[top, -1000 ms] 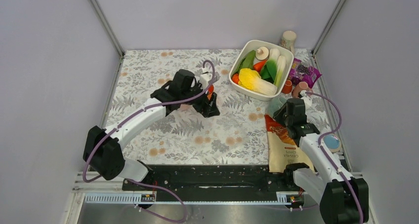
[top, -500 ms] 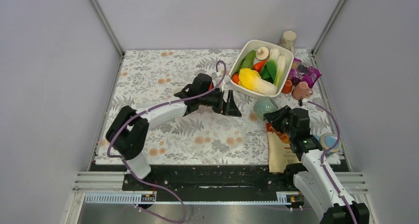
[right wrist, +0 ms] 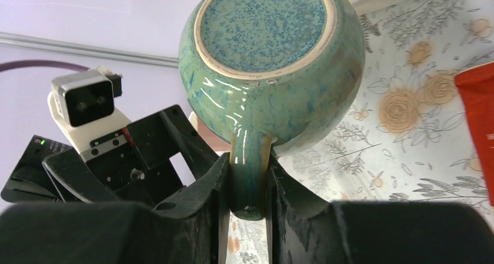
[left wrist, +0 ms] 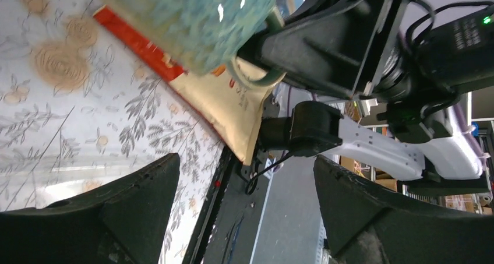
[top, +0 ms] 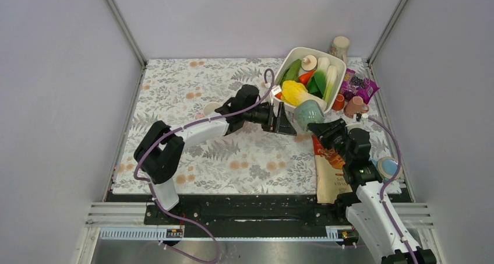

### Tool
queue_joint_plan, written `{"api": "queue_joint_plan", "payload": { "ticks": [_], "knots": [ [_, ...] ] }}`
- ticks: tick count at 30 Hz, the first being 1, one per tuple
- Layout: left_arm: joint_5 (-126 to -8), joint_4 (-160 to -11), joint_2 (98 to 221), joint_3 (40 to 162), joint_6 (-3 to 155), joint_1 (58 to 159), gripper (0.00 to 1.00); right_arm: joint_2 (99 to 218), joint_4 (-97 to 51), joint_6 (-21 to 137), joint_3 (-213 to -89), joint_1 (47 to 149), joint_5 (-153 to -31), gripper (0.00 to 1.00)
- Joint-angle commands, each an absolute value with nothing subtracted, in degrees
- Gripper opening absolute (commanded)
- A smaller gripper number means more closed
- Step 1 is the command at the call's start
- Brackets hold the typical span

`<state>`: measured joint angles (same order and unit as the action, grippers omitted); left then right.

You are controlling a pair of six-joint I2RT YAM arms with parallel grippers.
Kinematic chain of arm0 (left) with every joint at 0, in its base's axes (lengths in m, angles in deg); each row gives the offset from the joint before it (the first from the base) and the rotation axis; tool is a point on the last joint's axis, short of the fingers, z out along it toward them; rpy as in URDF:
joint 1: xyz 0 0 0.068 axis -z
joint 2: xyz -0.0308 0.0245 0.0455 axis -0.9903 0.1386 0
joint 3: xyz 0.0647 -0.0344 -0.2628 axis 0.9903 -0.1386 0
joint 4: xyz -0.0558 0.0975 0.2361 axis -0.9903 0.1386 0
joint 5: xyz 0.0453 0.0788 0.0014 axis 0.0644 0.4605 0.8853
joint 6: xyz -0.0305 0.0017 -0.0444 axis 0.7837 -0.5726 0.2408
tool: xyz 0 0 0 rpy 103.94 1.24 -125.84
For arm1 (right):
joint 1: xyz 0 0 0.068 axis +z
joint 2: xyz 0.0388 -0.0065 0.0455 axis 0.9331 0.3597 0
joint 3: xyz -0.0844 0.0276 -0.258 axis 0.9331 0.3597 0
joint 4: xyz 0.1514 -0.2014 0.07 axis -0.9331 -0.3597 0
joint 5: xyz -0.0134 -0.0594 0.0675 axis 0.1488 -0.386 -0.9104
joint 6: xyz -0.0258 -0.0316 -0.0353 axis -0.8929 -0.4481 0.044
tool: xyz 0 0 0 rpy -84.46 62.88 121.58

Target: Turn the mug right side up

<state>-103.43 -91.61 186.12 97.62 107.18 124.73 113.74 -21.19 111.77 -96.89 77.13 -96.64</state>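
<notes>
The mug [top: 309,112] is teal with a speckled glaze. It hangs above the table in front of the white bowl, its base [right wrist: 265,22] turned toward the right wrist camera. My right gripper [top: 321,128] is shut on the mug's handle [right wrist: 249,159], one finger on each side. My left gripper [top: 285,120] is open just left of the mug, at about its height. In the left wrist view the mug [left wrist: 186,19] sits beyond the spread fingers [left wrist: 145,188], with nothing between them.
A white bowl [top: 336,62] of toy vegetables stands at the back right. Beside it are a pink mug [top: 353,105], a small orange cup [top: 338,102] and a purple packet [top: 361,86]. A snack bag [top: 335,182] lies under the right arm.
My left arm has swung right across the table to the mug and its jaws have widened. My right gripper has carried the mug up and leftward by its handle.
</notes>
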Motion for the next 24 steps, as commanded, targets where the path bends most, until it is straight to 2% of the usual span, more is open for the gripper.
{"api": "queue_joint_plan", "payload": {
  "ticks": [1,8,21,24],
  "knots": [
    [-105.16,-94.85,187.78,103.74,109.14,125.32,0.87,112.21,-5.24,115.18,-98.59,78.26,-99.79,0.0],
    [-103.73,-92.07,190.24,108.44,106.91,125.21,0.85,112.28,-2.67,116.69,-98.24,81.71,-98.95,0.0],
    [-103.82,-91.12,190.11,111.96,105.59,122.52,0.6,114.62,3.9,120.48,-95.85,85.51,-98.86,0.0],
    [-105.71,-93.89,190.21,112.28,108.56,122.5,0.59,116.64,4.59,119.45,-96.16,88.14,-96.94,0.0]
  ]
}}
